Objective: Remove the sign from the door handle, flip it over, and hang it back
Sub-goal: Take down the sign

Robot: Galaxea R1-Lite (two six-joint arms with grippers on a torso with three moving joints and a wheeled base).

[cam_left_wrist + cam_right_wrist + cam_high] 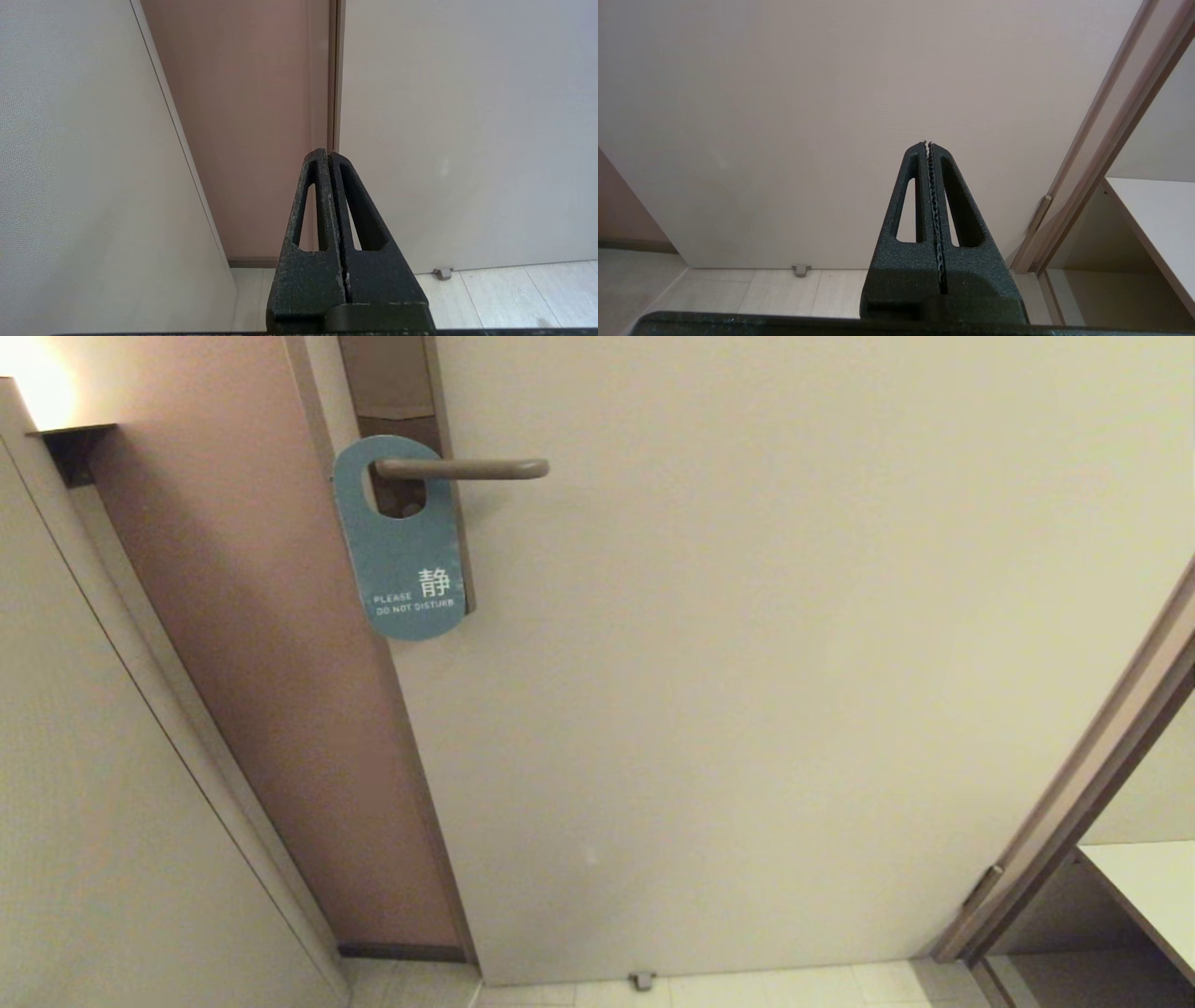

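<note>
Both grippers are clenched on nothing and parked low, out of the head view: left gripper (328,156) is aimed at the seam between door and brown panel, right gripper (928,147) at the bare lower door; black, grainy plastic fingers (945,186), a toothed strip seen along the closed seam on the right one. Door (794,663) is seen as a large flat pale slab, matte, nothing to snag on. Brown panel (271,691) beside it is smooth, matte as well. Backplate (397,383) is a tall dark brown rectangle. Door handle (467,469) is a slim round bar, matte bronze-beige, level, rounded free end pointing toward the robot's right. Sign (403,537) is hung on the bar close to the plate by its oval hole, teal "do not disturb" face outward, lower end free against the door edge. Sign is judged thin card: very light, stiff enough to hold flat but easily creased, likely slick-faced. Best taken by the broad lower end, pinched edge-on, away from the narrow loop round the hole. Removal is judged to need a slide along the bar past the rounded end; a straight pull risks tearing the loop.
</note>
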